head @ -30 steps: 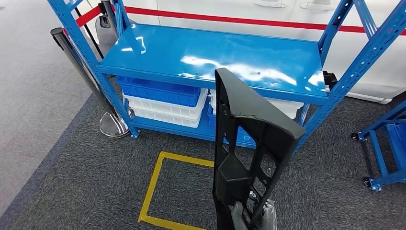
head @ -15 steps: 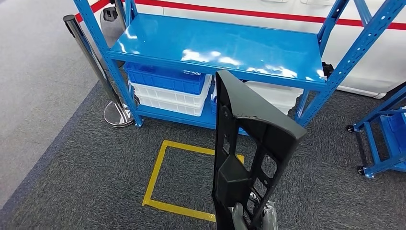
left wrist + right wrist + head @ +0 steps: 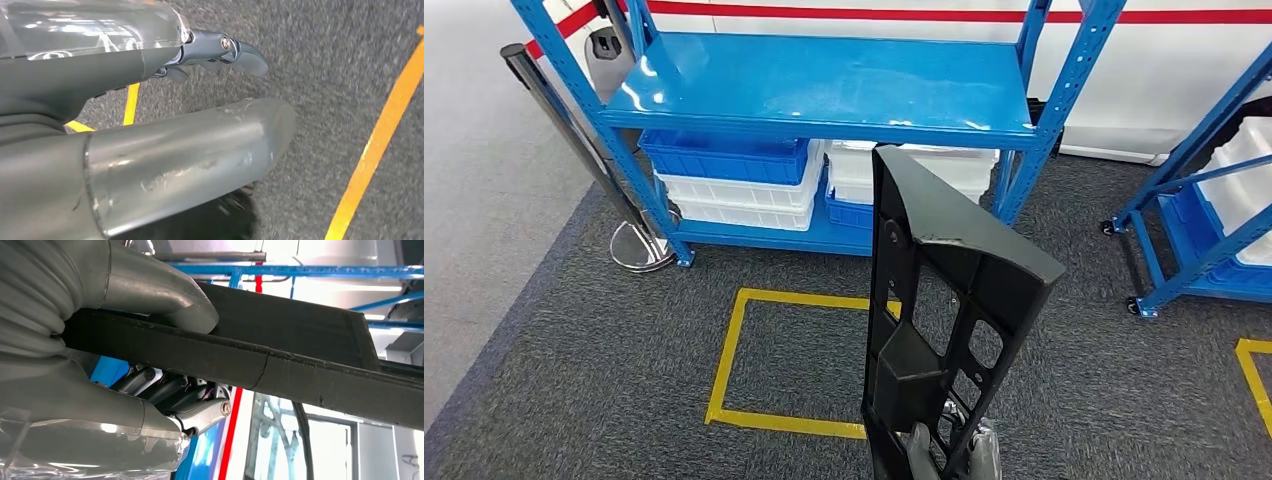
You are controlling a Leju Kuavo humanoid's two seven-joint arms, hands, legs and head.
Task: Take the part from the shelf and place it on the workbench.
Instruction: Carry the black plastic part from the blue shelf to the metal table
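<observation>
Our right hand (image 3: 949, 452), low at six o'clock in the head view, grips the black plastic part (image 3: 944, 310) by its bottom end and holds it upright. Our left hand (image 3: 215, 50) hangs over the carpet holding nothing, fingers loosely apart. At twelve o'clock stands the blue shelf (image 3: 824, 85). We judge the carry is under way; next we need to find the workbench.

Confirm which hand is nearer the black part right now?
Right. The right hand grips the black part at its lower end; the left hand hangs over the carpet, holding nothing.
</observation>
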